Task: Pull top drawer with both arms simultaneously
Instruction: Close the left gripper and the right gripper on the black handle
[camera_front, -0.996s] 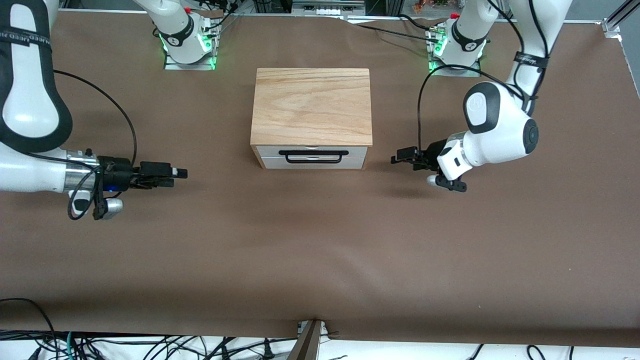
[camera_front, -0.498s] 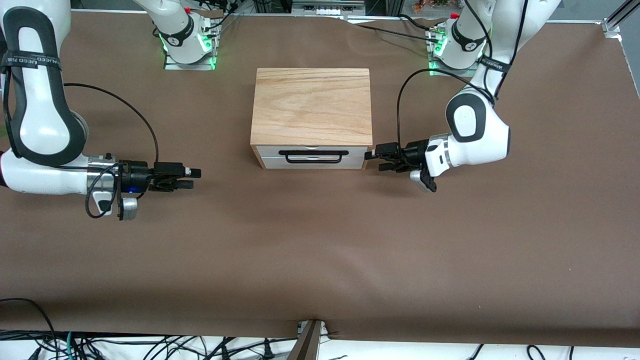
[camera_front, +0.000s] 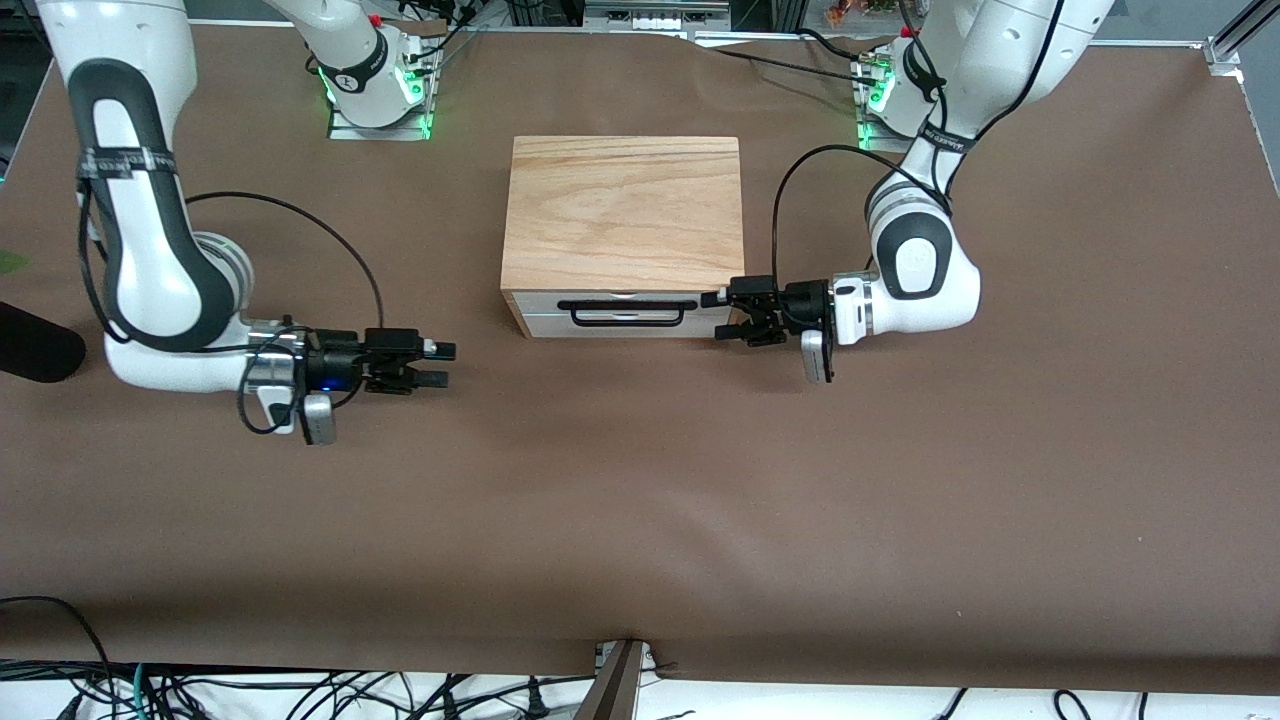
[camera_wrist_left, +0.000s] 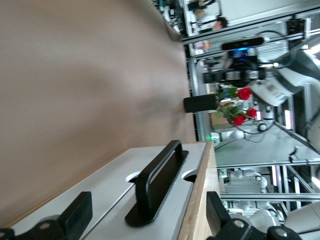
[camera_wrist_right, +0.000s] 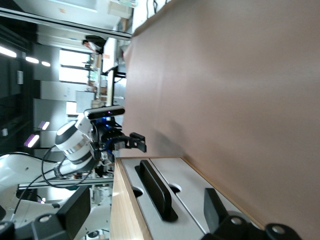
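Brown cloth covers the table (camera_front: 640, 520), where a wood-topped cabinet (camera_front: 624, 212) stands at the middle toward twelve o'clock, its top drawer (camera_front: 625, 302) closed. At the drawer's three o'clock corner, the left gripper (camera_front: 722, 315) hangs with fingers spread. At eight o'clock, well apart, the right gripper (camera_front: 440, 365) hovers, fingers also spread.

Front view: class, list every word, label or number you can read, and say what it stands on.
Nothing can be read in full.
Black strap on the right arm: white lettering, too small to read.
Black strap on the left arm: white lettering, too small to read.
Wooden cabinet and top drawer: no text.
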